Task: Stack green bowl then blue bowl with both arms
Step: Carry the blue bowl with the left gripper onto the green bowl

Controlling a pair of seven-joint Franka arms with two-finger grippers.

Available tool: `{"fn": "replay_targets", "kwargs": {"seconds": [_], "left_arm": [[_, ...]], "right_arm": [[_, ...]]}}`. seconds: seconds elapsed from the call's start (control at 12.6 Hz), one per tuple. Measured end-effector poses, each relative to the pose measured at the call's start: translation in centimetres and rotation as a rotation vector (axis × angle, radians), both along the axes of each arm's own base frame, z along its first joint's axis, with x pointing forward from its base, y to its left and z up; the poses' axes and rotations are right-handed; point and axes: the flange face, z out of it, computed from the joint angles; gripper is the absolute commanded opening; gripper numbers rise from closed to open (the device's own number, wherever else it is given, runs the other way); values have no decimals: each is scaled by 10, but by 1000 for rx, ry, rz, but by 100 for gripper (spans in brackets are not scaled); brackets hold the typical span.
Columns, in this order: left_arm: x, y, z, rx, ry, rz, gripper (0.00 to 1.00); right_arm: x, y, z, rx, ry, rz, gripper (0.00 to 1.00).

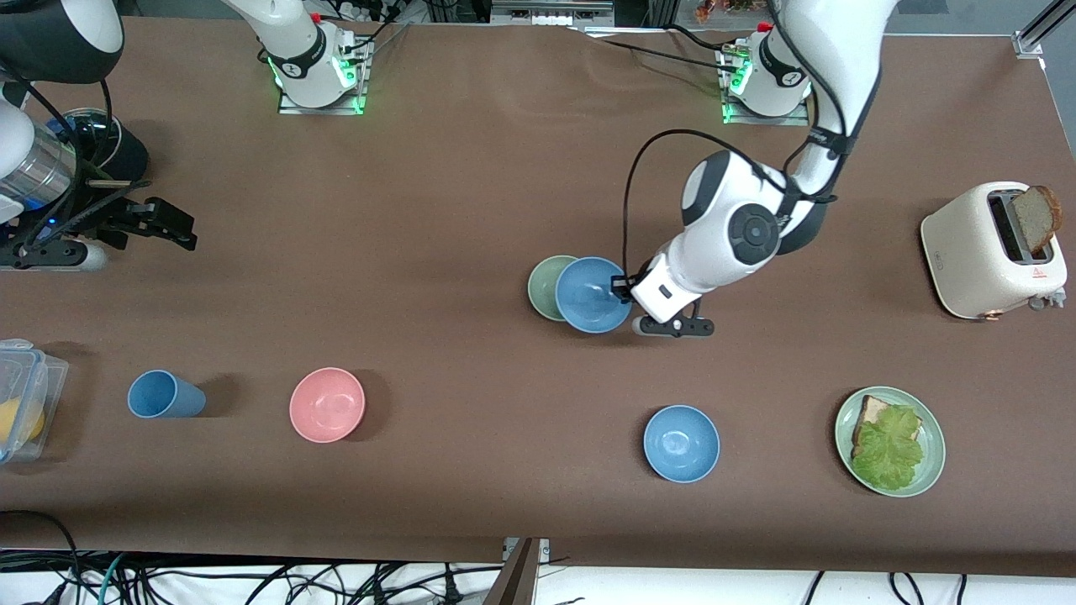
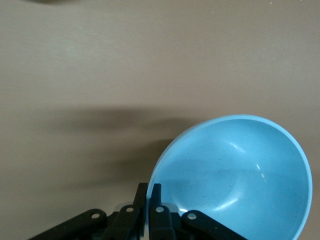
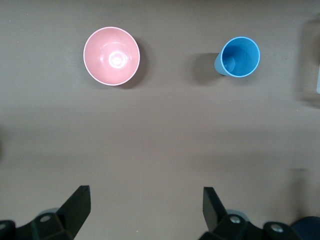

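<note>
Here, starting at the right arm's end of the table (image 1: 471, 168), a clear plastic box (image 1: 25, 395) with something yellow inside sits at the edge, and the right gripper (image 1: 172, 228) waits over bare tabletop, its fingers (image 3: 77, 205) spread wide with nothing between them. Nearer to the front camera stand a blue cup (image 1: 162, 395) and, beside it toward the middle, a pink bowl (image 1: 327, 404); the right wrist view shows both upright and well apart. Around the middle of the table rests the green bowl (image 1: 545, 284), largely covered by the blue bowl (image 1: 593, 294), which is lifted and tilted over it, overlapping the side of it toward the left arm's end. The left gripper (image 1: 626, 288) pinches the blue bowl's rim, its fingers (image 2: 150, 200) pressed together on the edge, as the left wrist view shows; whether the two bowls touch cannot be made out. A second, brighter blue bowl (image 1: 682, 443) sits nearer to the front camera, well apart from the pair. Toward the left arm's end lies a green plate (image 1: 931, 458) bearing bread and lettuce (image 1: 887, 445), and farther from the front camera than it stands a cream toaster (image 1: 983, 252) with a slice of bread (image 1: 1036, 217) poking from a slot.
</note>
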Motion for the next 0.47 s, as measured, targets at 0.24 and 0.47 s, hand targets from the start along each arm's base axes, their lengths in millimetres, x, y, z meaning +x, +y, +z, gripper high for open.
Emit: {"fn": "replay_targets", "kwargs": {"seconds": [0.24, 0.47], "left_arm": [[-13, -22, -18, 12, 19, -6, 0], [-21, -27, -27, 22, 34, -20, 0]], "right_arm": [[0, 0, -1, 0, 1, -1, 99], [1, -1, -2, -1, 4, -1, 99]]}}
